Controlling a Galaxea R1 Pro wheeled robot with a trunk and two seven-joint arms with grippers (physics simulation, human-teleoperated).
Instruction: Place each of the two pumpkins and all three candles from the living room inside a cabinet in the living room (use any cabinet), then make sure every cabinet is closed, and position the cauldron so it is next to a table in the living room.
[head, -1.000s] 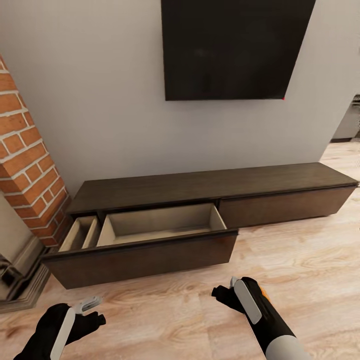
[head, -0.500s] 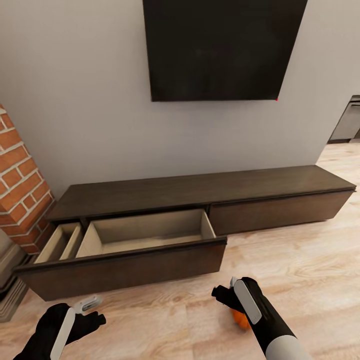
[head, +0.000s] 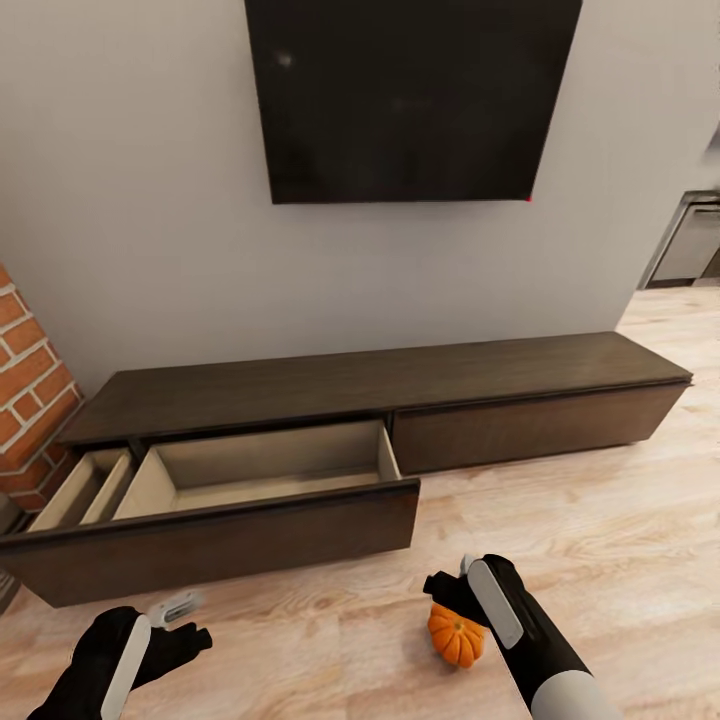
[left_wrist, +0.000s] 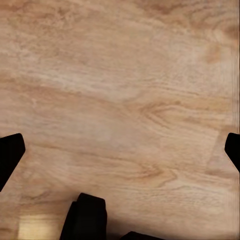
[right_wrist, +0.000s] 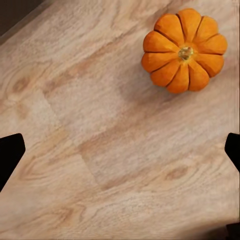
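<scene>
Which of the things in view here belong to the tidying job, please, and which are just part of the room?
Belong to the job:
- pumpkin, on the floor beside the right gripper
- cabinet, with its drawer pulled open

Just there:
- television on the wall
- brick fireplace
- wooden floor

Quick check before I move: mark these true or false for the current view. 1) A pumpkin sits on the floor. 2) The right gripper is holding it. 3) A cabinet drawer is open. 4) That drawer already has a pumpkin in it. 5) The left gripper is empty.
1) True: the pumpkin rests on the wooden floor.
2) False: the right gripper is open and above the pumpkin, not gripping it.
3) True: the cabinet has its left drawer pulled out.
4) False: the drawer's beige inside looks empty.
5) True: the left gripper is open over bare floor.
</scene>
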